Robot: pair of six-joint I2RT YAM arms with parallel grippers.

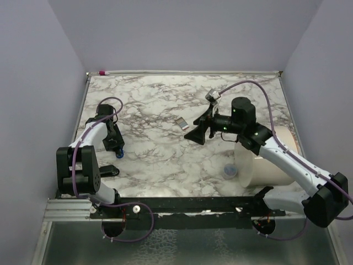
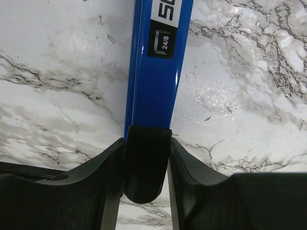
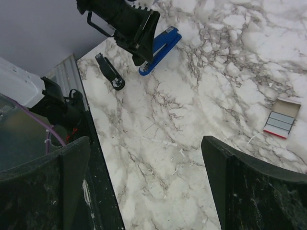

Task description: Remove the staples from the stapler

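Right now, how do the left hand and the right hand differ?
Jaws: the left hand has its pads tight against both sides of the blue stapler at its black end. The right hand stands wide with nothing between its fingers.
Height: the left hand is down at the marble table, while the right hand hangs well above it.
Shared: both are black and two-fingered.

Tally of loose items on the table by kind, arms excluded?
Glossy blue stapler between the left hand's fingers: 1
Small black oblong tool: 1
Small white box of grey staple strips: 1
Large cream cylinder: 1
Small translucent bluish cup: 1
Pink-and-white piece at far rim: 1
Total: 6
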